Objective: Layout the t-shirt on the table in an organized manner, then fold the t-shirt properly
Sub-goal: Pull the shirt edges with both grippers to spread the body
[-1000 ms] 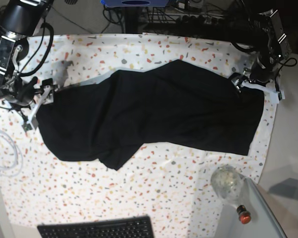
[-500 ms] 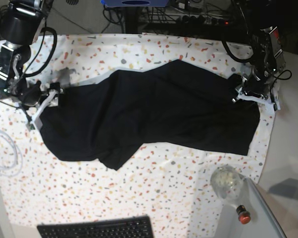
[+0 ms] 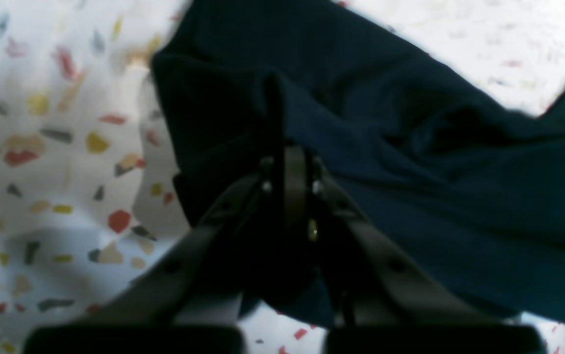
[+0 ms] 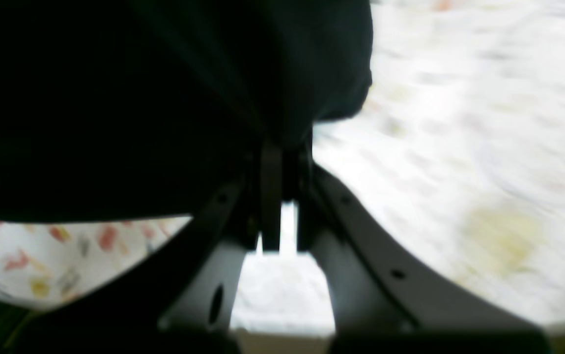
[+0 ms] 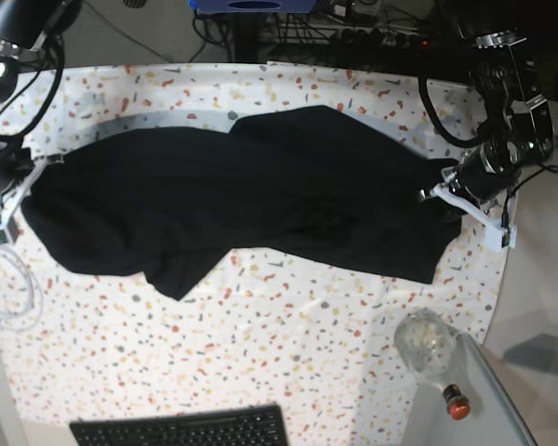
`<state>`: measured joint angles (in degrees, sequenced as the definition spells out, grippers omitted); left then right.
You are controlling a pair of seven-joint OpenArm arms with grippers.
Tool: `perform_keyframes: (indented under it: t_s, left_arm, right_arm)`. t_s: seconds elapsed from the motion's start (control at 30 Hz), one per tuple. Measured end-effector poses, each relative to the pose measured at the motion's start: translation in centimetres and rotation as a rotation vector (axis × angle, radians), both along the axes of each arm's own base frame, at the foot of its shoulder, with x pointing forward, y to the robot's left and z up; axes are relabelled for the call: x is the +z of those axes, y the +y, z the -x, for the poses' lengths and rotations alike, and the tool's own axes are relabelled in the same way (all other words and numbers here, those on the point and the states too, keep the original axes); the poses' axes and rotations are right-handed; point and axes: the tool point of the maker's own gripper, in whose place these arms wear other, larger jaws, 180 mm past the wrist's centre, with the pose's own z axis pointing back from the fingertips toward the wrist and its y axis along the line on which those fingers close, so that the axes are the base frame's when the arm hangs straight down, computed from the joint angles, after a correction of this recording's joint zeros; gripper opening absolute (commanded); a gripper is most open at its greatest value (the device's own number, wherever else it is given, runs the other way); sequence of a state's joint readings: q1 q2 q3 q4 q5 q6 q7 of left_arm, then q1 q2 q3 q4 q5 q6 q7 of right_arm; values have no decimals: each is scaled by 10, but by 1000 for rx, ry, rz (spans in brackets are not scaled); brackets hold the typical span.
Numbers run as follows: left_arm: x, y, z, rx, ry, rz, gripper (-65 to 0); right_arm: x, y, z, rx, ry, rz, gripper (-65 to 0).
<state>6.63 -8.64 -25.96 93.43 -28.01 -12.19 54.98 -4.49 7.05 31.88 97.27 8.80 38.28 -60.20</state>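
Both grippers are clamped on the t-shirt (image 5: 232,200): the left gripper (image 3: 287,162) has its jaws together on a raised ridge of cloth at one end, and the right gripper (image 4: 282,162) pinches a fold at the opposite end. The t-shirt lies stretched across the counter (image 5: 288,353) between the two arms, with one loose flap hanging toward the near side and wrinkles through the middle. It is not yet flat.

Handling: the fabric is soft, light and limp. It will sag and bunch wherever it is unsupported, and it drags on the counter cover. Take hold at edges or corners such as hem and shoulders, not mid-panel, so tension spreads evenly.

A keyboard (image 5: 181,427) lies at the near edge, well apart from the cloth.
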Motion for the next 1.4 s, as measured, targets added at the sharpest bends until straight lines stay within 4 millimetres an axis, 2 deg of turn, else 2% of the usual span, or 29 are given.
perform_keyframes:
  t_s: [0.07,0.17,0.27,0.3,0.4,0.47,0.5,0.53,0.6,0.63,0.67,0.73,0.77,0.8,0.87,0.93,1.0,1.07,1.13,1.17,1.23,1.33,1.4]
  left_arm:
    - [13,-1,-20,48,-17,21,-650]
    - [32,-11,-69,68,-83,74,-650]
    - [21,-43,-111,6,-46,154,-650]
    - [11,-56,-119,-6,-17,188,-650]
    - [-10,-72,-146,44,-36,240,-650]
    - [-20,-79,-158,69,-64,256,-650]
    - [-27,-80,-161,79,-66,252,-650]
    - [-33,-81,-164,84,-62,241,-650]
    - [-41,-87,-164,67,-59,222,-650]
    - [-42,-90,-165,63,-67,220,-591]
    - [-43,-92,-163,61,-68,220,-497]
    - [-45,-89,-160,71,-82,220,-326]
    - [-45,-83,-156,71,-91,202,-245]
    - [-44,-74,-152,77,-106,183,-155]
    - [-38,-52,-140,92,-141,125,-16]
    - [-22,-40,-127,88,-220,81,0]
    - [-10,-45,-108,69,-293,60,0]
    - [-11,-51,-83,37,-296,47,0]
    - [-23,-50,-53,22,-259,33,0]
    - [-30,-47,-38,27,-232,18,0]
    - [-39,-40,-12,17,-197,-5,0]
    - [-51,-31,21,-2,-139,-36,0]
    - [-59,-26,37,-9,-101,-48,0]
  right_arm:
    - [23,-3,-20,-3,-35,28,-650]
    - [53,-5,-66,-2,-99,38,-650]
    - [60,-9,-117,-36,-117,34,-650]
    - [53,-8,-132,-52,-119,13,-650]
    - [31,7,-175,-81,-151,-93,-650]
    - [12,11,-192,-112,-173,-134,-650]
    - [1,8,-194,-132,-155,-122,-650]
    - [-10,3,-194,-150,-121,-92,-650]
    - [-21,-4,-185,-153,-28,-33,-444]
    - [-20,-6,-183,-140,-9,-14,-339]
    - [-12,-9,-184,-134,-28,-17,-240]
    - [13,-15,-186,-116,-124,-38,-134]
    - [26,-24,-183,-124,-176,-24,-113]
    - [36,-36,-172,-122,-198,19,-107]
    - [42,-54,-137,-100,-161,114,-119]
    - [32,-46,-101,-58,-139,138,-137]
    - [11,-21,-64,-13,-105,114,-140]
    - [-7,3,-37,18,-81,56,-140]
    - [-21,15,-16,18,-51,11,-140]
    - [-25,16,-10,14,-42,-1,-140]
    - [-29,29,-12,41,-39,-24,-140]
    - [-46,69,-20,100,-22,-116,-140]
    - [-56,84,-24,118,-21,-166,-140]
